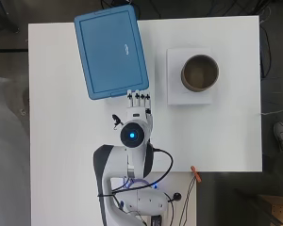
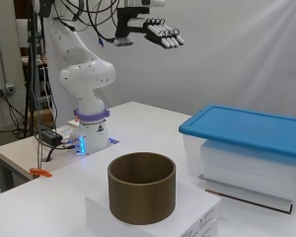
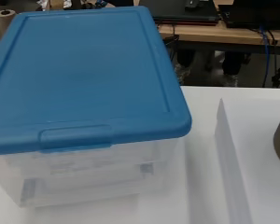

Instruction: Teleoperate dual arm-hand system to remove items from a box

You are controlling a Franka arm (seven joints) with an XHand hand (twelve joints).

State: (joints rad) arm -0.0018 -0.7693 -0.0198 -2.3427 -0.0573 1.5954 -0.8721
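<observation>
The box (image 1: 111, 52) is sitting on the white counter (image 1: 226, 136), at the far side from the arm's base, its blue lid (image 2: 246, 126) lying fully in place. Through the clear walls, white contents are showing; what they are cannot be told. The hand (image 2: 163, 33) is hovering high above the counter, near the box's closer edge, fingers (image 1: 137, 97) extending straight and holding nothing. In the overhead view, a brown pot (image 1: 199, 72) is standing upright on a flat white block (image 1: 177, 96), well apart from the box. The wrist view is looking down on the lid's corner and latch tab (image 3: 74, 137).
</observation>
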